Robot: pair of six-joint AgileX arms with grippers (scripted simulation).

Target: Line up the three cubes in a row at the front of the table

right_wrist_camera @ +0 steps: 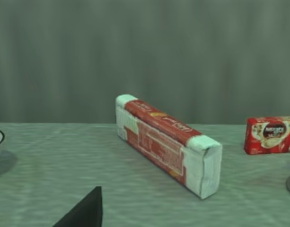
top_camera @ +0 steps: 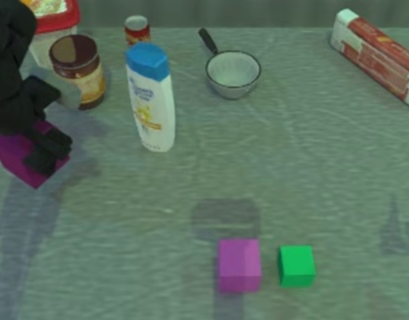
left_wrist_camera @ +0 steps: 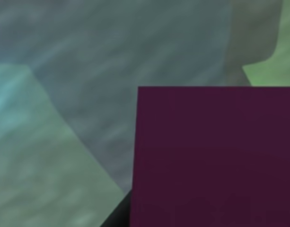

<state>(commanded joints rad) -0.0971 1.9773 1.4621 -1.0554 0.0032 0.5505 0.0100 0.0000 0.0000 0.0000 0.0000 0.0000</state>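
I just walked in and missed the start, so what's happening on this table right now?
The left gripper is down over the large dark magenta cube at the table's left side, near the jars. The pink-purple cube and the small green cube already sit side by side, slightly apart, at the front. The right arm is off to the right, out of the top view, and its camera faces a long red and white box.

Front-left table (top_camera: 111, 267) is open cloth, clear lane to the pinkish-purple cube (top_camera: 239, 265) and green cube (top_camera: 297, 266), narrow gap between them. Back is crowded: white lotion bottle (top_camera: 151, 97), brown jar (top_camera: 78, 70), small pan (top_camera: 232, 72). Long red-white box (top_camera: 377, 57) blocks the back-right corner. Centre and right are free.
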